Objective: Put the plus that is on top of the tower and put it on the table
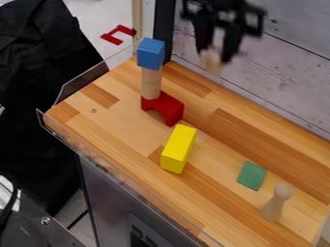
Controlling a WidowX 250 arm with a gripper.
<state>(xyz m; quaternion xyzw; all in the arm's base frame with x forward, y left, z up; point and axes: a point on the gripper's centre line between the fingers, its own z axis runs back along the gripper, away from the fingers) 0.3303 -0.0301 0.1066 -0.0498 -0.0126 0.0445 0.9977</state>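
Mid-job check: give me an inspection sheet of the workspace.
Surface: wooden counter, clear guard at its edge
Job's things: blue cube tops pale cylinder on red arch; no plus atop
Clutter: yellow block, green piece, pale peg
Tool: near plank wall, seemingly holding a pale piece, shape unclear
Cables: thin dark line at lower left, possibly one
Surroundings: black cloth, red piece beyond the counter

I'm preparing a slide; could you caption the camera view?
Gripper holding a wooden piece near a blue cube stacked on a cylinder and red arch.
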